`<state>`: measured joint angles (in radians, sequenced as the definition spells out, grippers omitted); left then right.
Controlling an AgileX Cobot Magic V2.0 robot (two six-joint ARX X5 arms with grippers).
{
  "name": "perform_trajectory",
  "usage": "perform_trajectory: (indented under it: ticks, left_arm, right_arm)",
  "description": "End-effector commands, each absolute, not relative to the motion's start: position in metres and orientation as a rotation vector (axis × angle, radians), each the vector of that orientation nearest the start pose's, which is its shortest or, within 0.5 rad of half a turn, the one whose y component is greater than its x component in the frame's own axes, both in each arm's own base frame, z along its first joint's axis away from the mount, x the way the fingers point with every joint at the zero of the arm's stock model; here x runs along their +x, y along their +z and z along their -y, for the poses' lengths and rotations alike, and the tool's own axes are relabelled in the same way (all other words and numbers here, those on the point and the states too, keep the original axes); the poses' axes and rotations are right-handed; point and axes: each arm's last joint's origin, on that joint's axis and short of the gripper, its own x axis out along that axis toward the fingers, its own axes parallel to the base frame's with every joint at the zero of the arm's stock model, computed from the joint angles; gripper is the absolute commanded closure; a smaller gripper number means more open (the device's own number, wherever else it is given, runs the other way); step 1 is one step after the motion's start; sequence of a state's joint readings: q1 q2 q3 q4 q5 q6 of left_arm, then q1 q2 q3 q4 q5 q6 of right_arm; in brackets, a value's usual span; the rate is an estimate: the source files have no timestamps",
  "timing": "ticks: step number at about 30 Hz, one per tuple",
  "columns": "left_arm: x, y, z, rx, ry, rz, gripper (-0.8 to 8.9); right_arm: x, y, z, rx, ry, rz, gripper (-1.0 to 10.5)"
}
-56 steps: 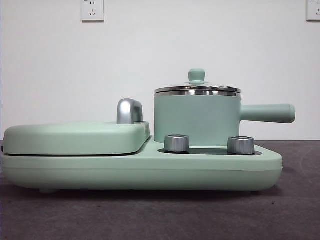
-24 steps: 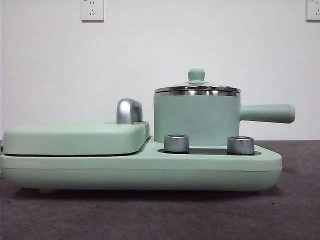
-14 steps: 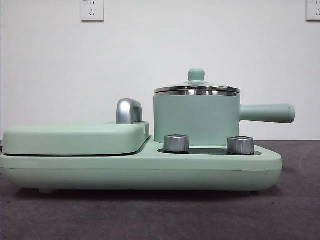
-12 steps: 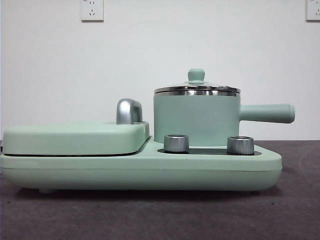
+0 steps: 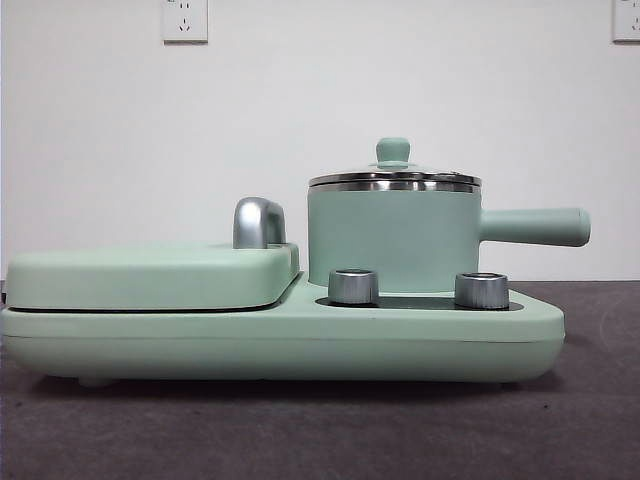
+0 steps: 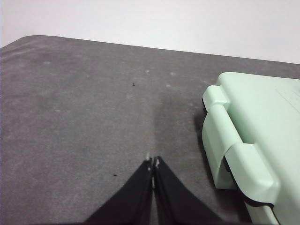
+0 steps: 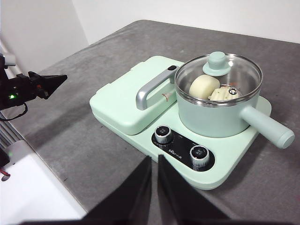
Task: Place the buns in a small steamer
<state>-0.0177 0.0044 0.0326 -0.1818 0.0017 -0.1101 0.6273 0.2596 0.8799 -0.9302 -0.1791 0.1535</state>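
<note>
Two buns point(image 7: 209, 87) lying inside lidded small steamer point(image 5: 394, 235) on appliance point(image 5: 300, 335); handle's long axis pointing twd front view's right. Left gripper point(image 6: 153, 164) & right gripper point(image 7: 153, 161) both hanging clenched, holding nothing.

small steamer point(image 7: 220, 110): mint-green round pot, steel rim, upright, straight handle | lid point(image 7: 218, 70): glass, green knob, closed on pot | buns: smooth cream roll point(image 7: 203, 86) beside ridged bun point(image 7: 224, 93), both inside under lid
</note>
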Motion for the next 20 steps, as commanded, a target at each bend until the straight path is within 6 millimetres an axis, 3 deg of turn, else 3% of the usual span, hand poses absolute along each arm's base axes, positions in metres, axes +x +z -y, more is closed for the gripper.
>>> perform_trajectory:
  ticks: [1, 13, 20]
  left_arm:
    - [0.0955, 0.1496, 0.0015, -0.112, -0.004, -0.179, 8.07]
    - [0.0955, 0.1496, 0.0015, -0.112, -0.004, -0.179, 8.07]
    - [0.0955, 0.1496, 0.0015, -0.112, -0.004, -0.179, 8.07]
  right_arm:
    - [0.0141, 0.3359, -0.0167, 0.067, 0.779, -0.355, 9.3]
    - [0.0142, 0.3359, -0.0167, 0.068, 0.779, -0.354, 9.3]
    - [0.0172, 0.3328, -0.0163, 0.073, 0.693, -0.359, 9.3]
